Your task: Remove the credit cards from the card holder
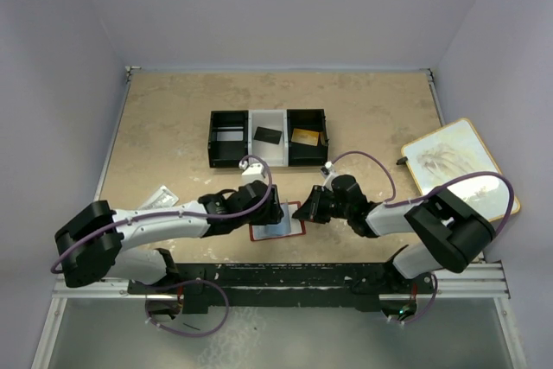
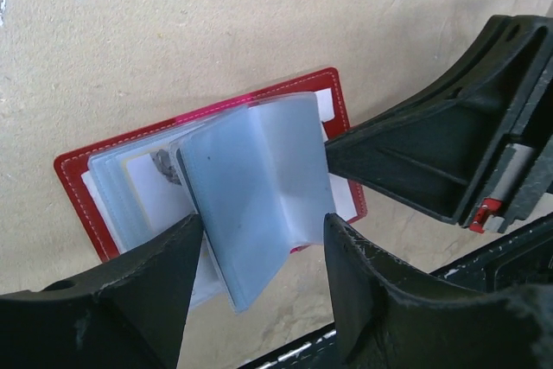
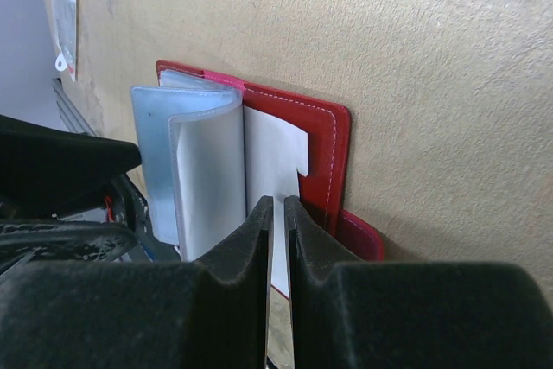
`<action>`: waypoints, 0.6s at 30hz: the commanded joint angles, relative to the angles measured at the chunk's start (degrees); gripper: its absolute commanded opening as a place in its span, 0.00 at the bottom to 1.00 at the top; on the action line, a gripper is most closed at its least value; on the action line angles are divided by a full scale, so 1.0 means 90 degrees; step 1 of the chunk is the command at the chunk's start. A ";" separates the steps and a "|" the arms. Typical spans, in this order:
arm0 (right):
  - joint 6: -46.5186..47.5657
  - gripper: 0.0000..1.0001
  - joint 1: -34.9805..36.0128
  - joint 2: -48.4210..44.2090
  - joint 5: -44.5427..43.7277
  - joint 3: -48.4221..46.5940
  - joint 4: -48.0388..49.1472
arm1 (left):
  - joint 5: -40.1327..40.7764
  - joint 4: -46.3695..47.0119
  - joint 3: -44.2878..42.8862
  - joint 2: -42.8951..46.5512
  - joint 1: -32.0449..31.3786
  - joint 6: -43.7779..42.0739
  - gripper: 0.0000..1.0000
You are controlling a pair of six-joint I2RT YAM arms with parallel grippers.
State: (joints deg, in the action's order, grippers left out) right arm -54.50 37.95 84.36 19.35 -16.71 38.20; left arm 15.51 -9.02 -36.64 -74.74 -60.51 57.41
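Note:
The red card holder (image 1: 281,230) lies open on the table near the front edge, its pale blue sleeves fanned upward. In the left wrist view my left gripper (image 2: 263,222) is open, one finger on each side of a raised sleeve (image 2: 251,187). A white card with a dark mark (image 2: 155,170) shows through a lower sleeve. My right gripper (image 3: 278,200) is shut, its tips resting on the white inner panel (image 3: 270,149) of the holder's right half (image 2: 341,97). A dark card (image 1: 268,135) and a tan card (image 1: 304,136) lie in the tray.
A black-and-white three-compartment tray (image 1: 226,155) stands behind the holder. A clear plastic packet (image 1: 162,197) lies at the left. A pale board with a wooden rim (image 1: 458,166) sits at the right edge. A metal rail (image 1: 285,276) runs along the front.

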 commanded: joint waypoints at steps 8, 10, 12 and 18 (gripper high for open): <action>0.0213 0.14 0.0005 0.0178 -0.0338 -0.0026 -0.0655 | 0.0639 -0.1336 -0.0970 -0.0558 -0.0336 -0.0057 0.56; 0.0209 0.15 0.0002 0.0152 -0.0316 -0.0035 -0.0660 | 0.0832 -0.1682 -0.1242 -0.0771 -0.0444 -0.0069 0.56; 0.0197 0.16 0.0011 0.0100 -0.0315 -0.0010 -0.0651 | 0.1074 -0.2026 -0.1472 -0.0912 -0.0587 -0.0070 0.56; 0.0225 0.18 0.0006 0.0022 -0.0305 -0.0006 -0.0657 | 0.1273 -0.1997 -0.1638 -0.0943 -0.0775 -0.0037 0.59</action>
State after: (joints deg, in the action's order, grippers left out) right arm -54.48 37.95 84.16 19.49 -16.82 38.04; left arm 23.97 -25.96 -48.77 -83.68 -66.65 57.41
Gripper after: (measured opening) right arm 0.170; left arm 0.583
